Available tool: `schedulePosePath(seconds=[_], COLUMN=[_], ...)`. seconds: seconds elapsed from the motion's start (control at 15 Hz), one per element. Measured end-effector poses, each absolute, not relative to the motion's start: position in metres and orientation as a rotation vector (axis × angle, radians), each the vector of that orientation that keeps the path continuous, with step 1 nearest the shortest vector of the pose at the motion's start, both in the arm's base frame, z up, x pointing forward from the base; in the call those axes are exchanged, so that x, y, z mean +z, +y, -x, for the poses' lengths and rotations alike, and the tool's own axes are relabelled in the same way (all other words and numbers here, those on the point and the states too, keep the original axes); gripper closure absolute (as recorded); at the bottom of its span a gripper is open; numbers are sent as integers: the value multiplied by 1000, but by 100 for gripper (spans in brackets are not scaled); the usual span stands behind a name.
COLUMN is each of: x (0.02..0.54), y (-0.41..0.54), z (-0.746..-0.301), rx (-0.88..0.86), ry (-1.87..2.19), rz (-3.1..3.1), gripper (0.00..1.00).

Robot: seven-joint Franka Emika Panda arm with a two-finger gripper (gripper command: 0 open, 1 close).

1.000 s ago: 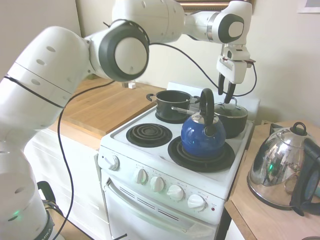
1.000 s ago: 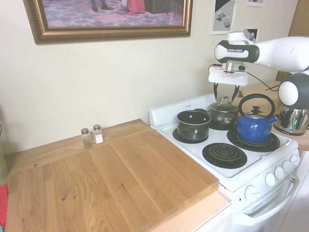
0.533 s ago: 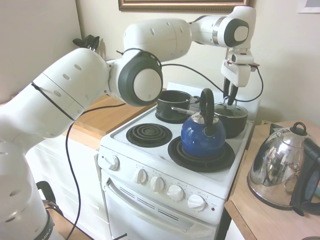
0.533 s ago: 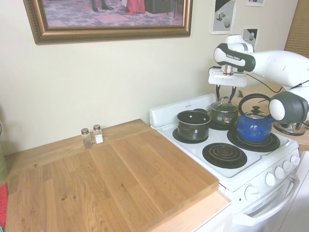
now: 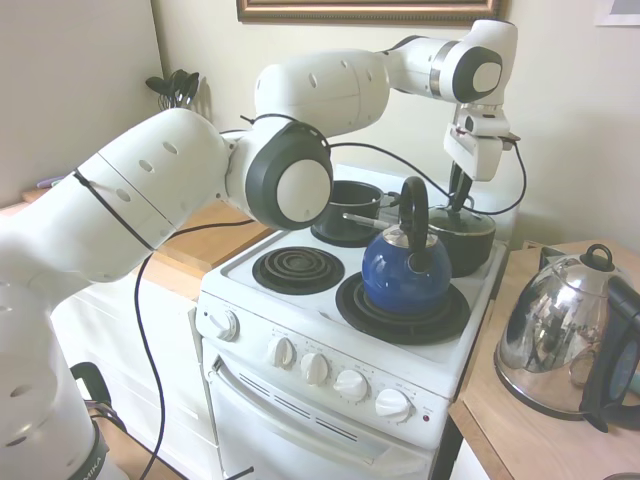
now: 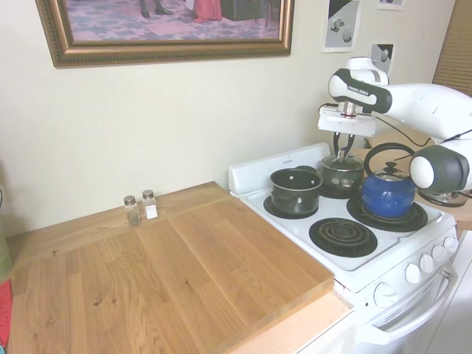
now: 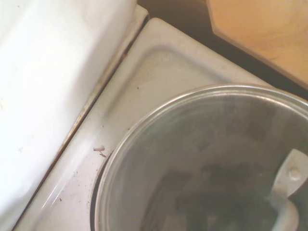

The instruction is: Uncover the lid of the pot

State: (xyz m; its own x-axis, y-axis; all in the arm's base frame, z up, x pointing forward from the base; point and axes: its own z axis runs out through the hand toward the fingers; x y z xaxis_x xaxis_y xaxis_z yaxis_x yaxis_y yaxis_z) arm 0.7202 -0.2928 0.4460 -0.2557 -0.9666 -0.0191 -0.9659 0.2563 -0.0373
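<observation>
The wide black pot (image 5: 468,243) stands on the stove's rear burner nearest the wall, behind the blue kettle. Its glass lid (image 5: 474,216) with a silver rim sits on it. In the second exterior view the pot (image 6: 341,178) and lid (image 6: 341,161) show beside the other dark pot. My gripper (image 5: 461,205) (image 6: 342,152) is down at the lid's loop handle, closed on it. The wrist view looks straight down on the glass lid (image 7: 207,159), with the handle (image 7: 288,190) at the lower right.
A blue kettle (image 5: 405,268) sits on the front burner, close in front of the pot. Another dark pot (image 5: 346,206) with a side handle stands on the neighbouring rear burner. A silver electric kettle (image 5: 558,335) is on the counter. Two shakers (image 6: 140,208) stand on the wooden worktop (image 6: 184,273).
The gripper has come down from above the pot to the lid's handle. The arm's elbow has come down. Pot, lid and kettle have not moved.
</observation>
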Motion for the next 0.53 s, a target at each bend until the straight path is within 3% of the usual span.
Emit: schedulePosePath(seconds=[0.53], x=[446], y=[-294], z=[-720], rx=[-13], ry=[2443], rz=[1882], gripper=[100])
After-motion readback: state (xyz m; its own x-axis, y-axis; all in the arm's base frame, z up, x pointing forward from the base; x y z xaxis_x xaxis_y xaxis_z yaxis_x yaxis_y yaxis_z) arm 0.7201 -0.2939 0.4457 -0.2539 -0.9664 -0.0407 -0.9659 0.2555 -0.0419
